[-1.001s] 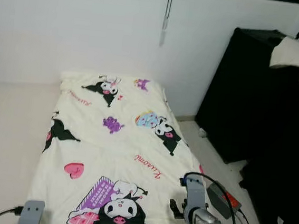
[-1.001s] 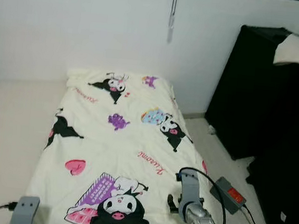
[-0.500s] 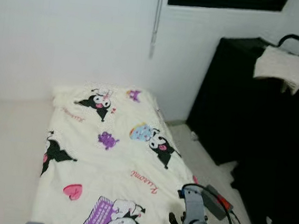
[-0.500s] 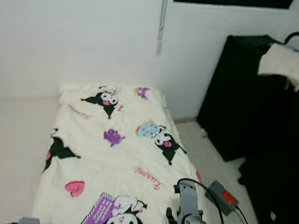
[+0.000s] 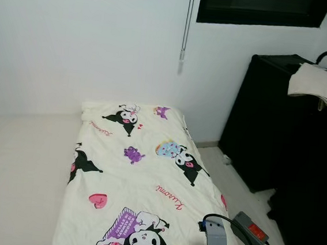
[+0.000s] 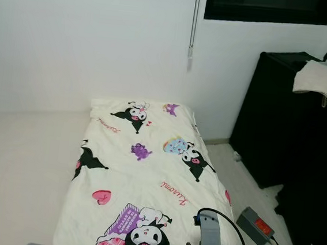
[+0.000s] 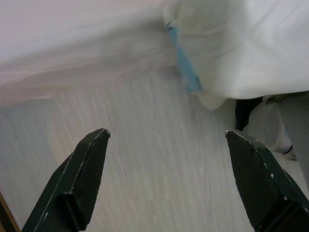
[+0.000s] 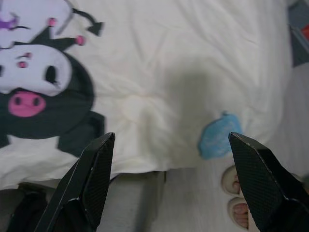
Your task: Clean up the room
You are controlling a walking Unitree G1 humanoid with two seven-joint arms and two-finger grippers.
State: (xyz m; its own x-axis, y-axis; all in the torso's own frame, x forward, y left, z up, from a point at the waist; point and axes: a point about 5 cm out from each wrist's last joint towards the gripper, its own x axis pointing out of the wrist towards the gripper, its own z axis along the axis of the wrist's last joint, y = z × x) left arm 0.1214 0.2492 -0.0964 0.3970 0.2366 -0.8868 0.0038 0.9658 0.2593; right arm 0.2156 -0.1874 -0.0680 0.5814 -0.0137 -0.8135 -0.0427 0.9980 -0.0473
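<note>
The camera had tilted up since a second before: the dark window [image 5: 261, 9] at the upper right of the frame had come into view, the bed [image 5: 26, 167] sat lower and further right, and the grey wrist block that had stood at the lower left edge had dropped almost out of the eye views. The right arm's wrist, higher before, showed lower at the bottom edge, right of centre.

The quilt [image 5: 141, 178], cream with cartoon prints, lay spread over the right half of the bed, from the middle to the bottom of the frame. A black cabinet [image 5: 279, 122] stood at the right, a pale folded cloth [image 5: 319, 85] on top of it. A blind cord [image 5: 185, 32] hung down the white wall at upper centre. A grey power brick [image 5: 252, 228] with a red label lay on the floor at lower right.

In the right wrist view the right hand [image 8: 177, 186] hung spread wide over the quilt's edge, near a small blue thing [image 8: 216, 137] on the quilt, with a person's toes [image 8: 236, 195] on the floor at lower right. In the left wrist view the left hand [image 7: 174, 181] was spread wide over pale floor, with the white quilt edge and a blue tag [image 7: 183, 63] across the top.
</note>
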